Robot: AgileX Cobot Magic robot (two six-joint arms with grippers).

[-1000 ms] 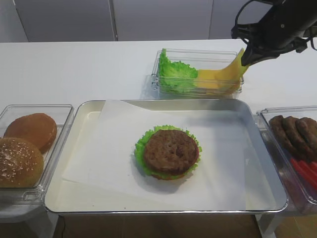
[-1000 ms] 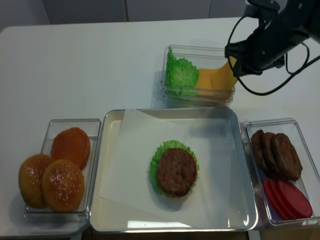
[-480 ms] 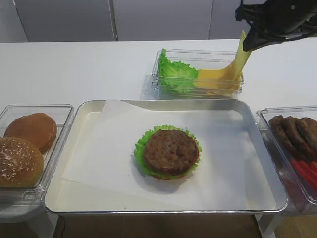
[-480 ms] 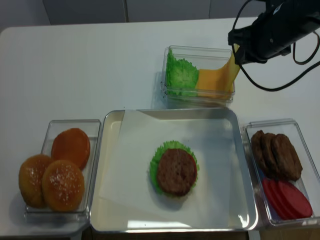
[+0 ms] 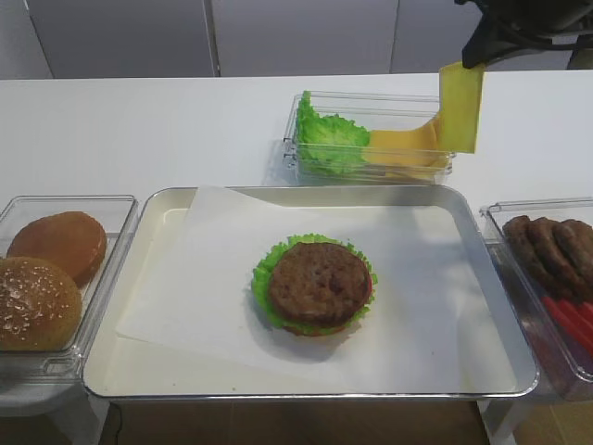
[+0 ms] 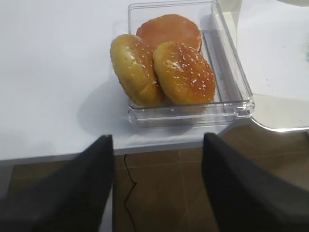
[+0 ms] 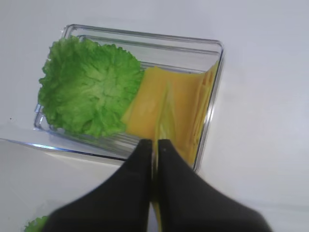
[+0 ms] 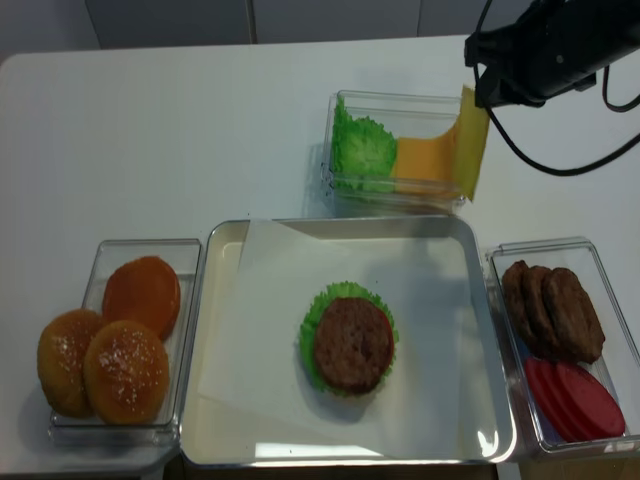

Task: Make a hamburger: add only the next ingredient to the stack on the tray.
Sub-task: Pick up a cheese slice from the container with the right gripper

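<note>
Now | right fingers (image 7: 155, 145) pinching the cheese slice (image 5: 460, 108) by its top edge — hanging long-axis down over the clear bin (image 5: 310, 167) | stack (image 5: 318, 284) lying nearer the camera and leftward on the tray (image 5: 176, 202) | left fingers (image 6: 157, 140) standing apart — idling beside the bench.

Right hand (image 7: 155, 145) hides cheese slice (image 5: 460, 107) top edge; tomato slices (image 5: 573, 320) cut off, probably tomato.
</note>
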